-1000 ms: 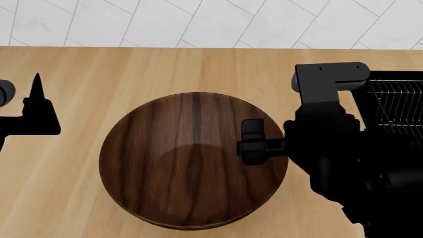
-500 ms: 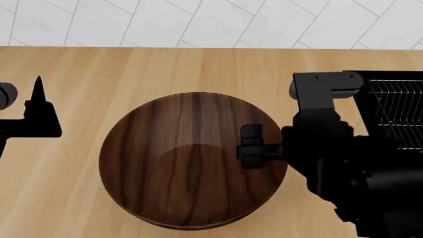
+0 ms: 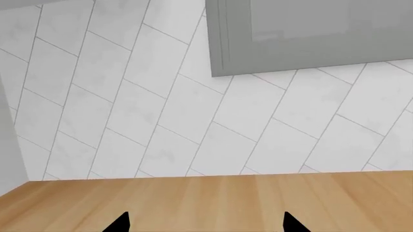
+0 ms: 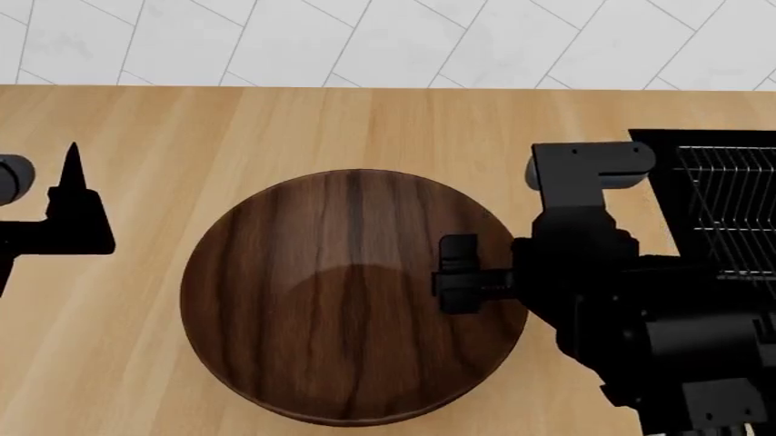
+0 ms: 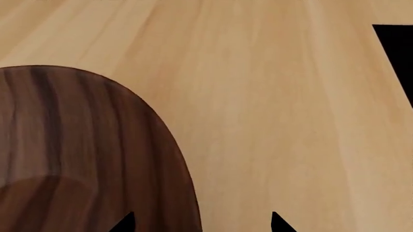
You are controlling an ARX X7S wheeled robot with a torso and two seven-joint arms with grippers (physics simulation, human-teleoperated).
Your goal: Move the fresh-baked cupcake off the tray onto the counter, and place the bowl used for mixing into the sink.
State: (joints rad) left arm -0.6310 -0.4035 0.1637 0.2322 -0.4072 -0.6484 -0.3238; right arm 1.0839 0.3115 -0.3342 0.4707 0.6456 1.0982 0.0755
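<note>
While the left gripper (image 4: 73,195) hangs idle at the far left above bare counter (image 4: 243,127), holding nothing, its wrist view shows two finger tips set apart w/ only wood and tiled wall beyond them. Next along, the bowl (image 4: 345,295) sits upright on the counter, middle of the scene, dark walnut grain, nothing in it that I can see. The right gripper (image 4: 485,272) is at the bowl's right rim: one finger (image 4: 457,272) hangs over the inside, and in the wrist view the two tips straddle the rim, spread, not yet pinching. Furthest right, a corner of the black sink (image 4: 649,141) w/ its wire rack (image 4: 728,200) shows, just beside the right arm.

Looks to me like the bowl step is in hand, at the reach-and-grasp stage. Next move prob. calls for settling the fingers either side of the wall, squeezing the rim, lifting clear, then carrying it right over the sink edge; a one-sided rim grip on a wide bowl may tilt.

Cupcake and tray aren't in view, so can't say how that part stands. The surface is pale wood-grain; behind runs white diagonal tile wall (image 3: 129,96) and a grey cabinet (image 3: 310,34) above.
</note>
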